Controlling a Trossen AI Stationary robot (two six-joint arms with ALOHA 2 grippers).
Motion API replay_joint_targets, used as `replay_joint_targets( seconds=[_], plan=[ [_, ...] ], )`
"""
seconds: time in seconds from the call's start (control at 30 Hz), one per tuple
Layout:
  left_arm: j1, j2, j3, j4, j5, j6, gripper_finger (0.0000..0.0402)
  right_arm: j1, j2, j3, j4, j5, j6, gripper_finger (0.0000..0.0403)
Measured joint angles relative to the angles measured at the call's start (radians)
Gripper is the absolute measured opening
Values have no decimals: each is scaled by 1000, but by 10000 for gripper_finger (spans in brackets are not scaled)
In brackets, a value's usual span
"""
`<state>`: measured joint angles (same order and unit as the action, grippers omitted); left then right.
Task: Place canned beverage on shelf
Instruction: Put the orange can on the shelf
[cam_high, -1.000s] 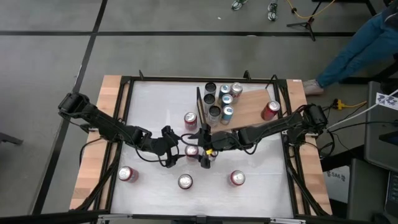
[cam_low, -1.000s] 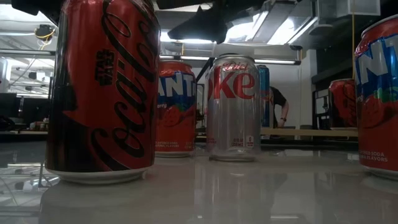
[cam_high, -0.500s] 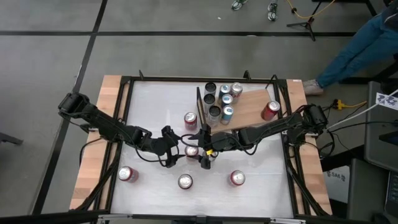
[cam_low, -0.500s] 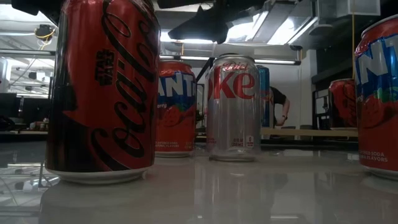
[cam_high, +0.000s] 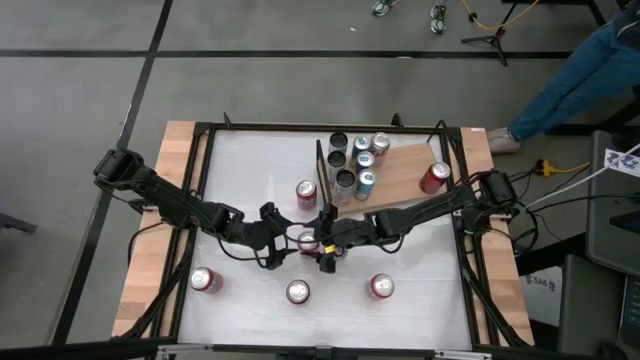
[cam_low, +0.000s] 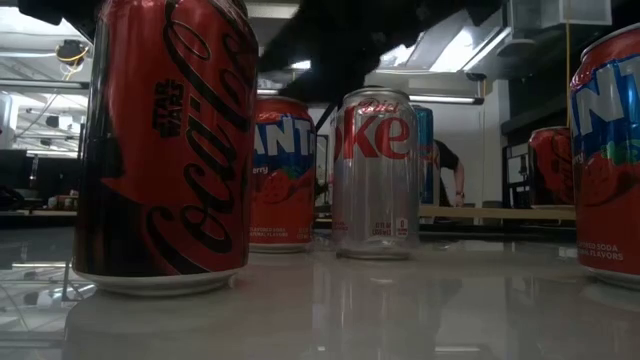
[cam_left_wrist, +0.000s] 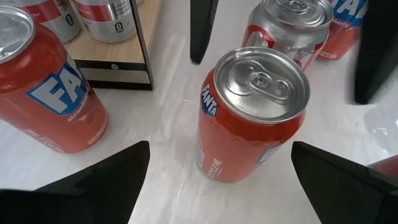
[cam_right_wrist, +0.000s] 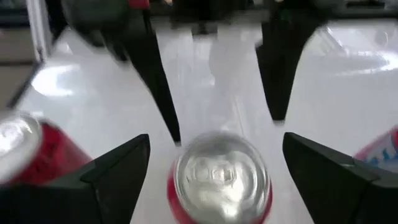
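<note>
Right gripper (cam_high: 322, 243), fingers spread wide and empty, over upright Fanta can (cam_high: 308, 241) mid-table near shelf (cam_high: 398, 170); left gripper (cam_high: 283, 240) likewise open beside it: centre, lower, then close squarely.

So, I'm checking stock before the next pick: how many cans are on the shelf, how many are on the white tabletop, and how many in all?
Cans on the shelf: 8
Cans on the white tabletop: 6
Total: 14
</note>
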<state>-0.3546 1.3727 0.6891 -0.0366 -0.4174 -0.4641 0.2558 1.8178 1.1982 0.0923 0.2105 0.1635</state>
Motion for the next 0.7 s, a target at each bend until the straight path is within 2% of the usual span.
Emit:
replay_joint_targets(
  seconds=[0.37, 0.7],
  plan=[
    [0, 0, 0, 0, 16, 0, 386, -1, 24, 0, -77, 17, -1, 357],
    [0, 0, 0, 5, 16, -4, 386, -1, 66, 1, -52, 16, -5, 357]
  ],
)
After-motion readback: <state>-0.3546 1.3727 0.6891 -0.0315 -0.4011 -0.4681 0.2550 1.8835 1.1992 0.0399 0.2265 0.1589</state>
